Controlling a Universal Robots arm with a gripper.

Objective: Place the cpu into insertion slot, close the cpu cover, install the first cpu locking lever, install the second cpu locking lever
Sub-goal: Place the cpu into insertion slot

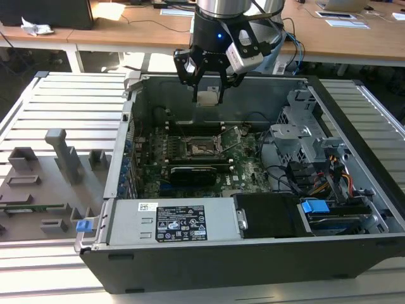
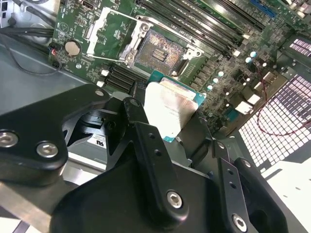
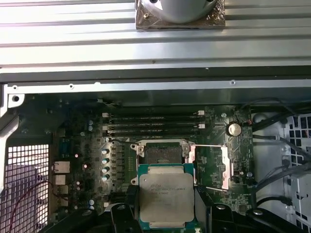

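One cpu [image 3: 165, 196] sits clamped edge to edge in the gripper [image 1: 207, 94], up over the far side of the case [image 1: 354, 120], well apart from the bare insertion slot [image 3: 163, 154]. The cpu cover [image 3: 225, 167] is flipped open. I'd square the corners and lower it flat, no sideways dragging.

Open computer case [image 1: 209, 269] on slatted table [image 1: 69, 101]

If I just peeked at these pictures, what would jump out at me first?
The black gripper hangs over the open computer case, pinching the cpu, a shiny silver square. Under it, in the first wrist view, the insertion slot sits empty on the green board, with the cpu cover flipped open beside it.
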